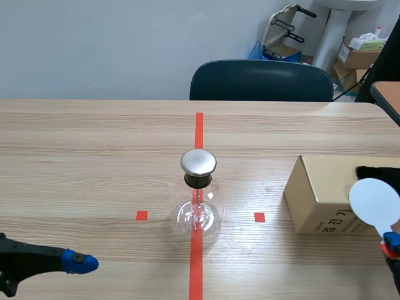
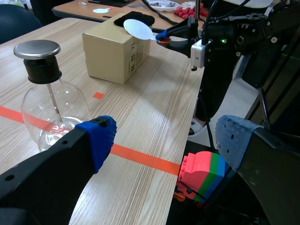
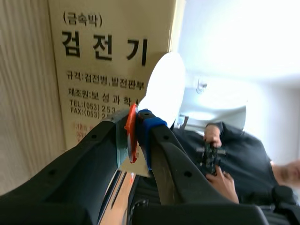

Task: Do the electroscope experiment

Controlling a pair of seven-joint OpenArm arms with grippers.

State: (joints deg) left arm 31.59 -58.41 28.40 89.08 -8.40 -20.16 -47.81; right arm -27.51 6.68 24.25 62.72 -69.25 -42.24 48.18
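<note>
Between the pads of the right tool (image 3: 135, 131), the orange-red handle (image 3: 131, 140) of a white disc paddle (image 1: 374, 200) was clamped. The fingers were closed on it, and the disc stood up above the fingertips. This tool sat at the near right corner of the worktop (image 1: 94, 156), with the disc in front of the side wall of a cardboard box (image 1: 315, 197). A black cloth (image 1: 379, 175) lay on top of the box, partly hidden behind the disc. Printed text covered the box face nearest the tool.

The left tool (image 2: 165, 140) was low over the near left of the worktop, fingers partly open and holding nothing. Ahead of its left-hand finger stood the electroscope (image 1: 197, 203), a clear glass flask with a black stopper and a round metal cap. It was upright on the red tape line at the worktop's centre, well apart from both tools and from the box. A thin rod ran down from the stopper. Its lower end was hard to make out against reflections in the glass.

Off the worktop's edge, below the left tool, sat a block striped pink, green and blue (image 2: 204, 176). A dark chair (image 1: 261, 80) stood at the far side. Past the box, the right wrist view showed a person (image 3: 243, 159) in dark sleeves, blurred, with hands on a small black object. In the scene view, the picture edge cut off most of the right arm.
</note>
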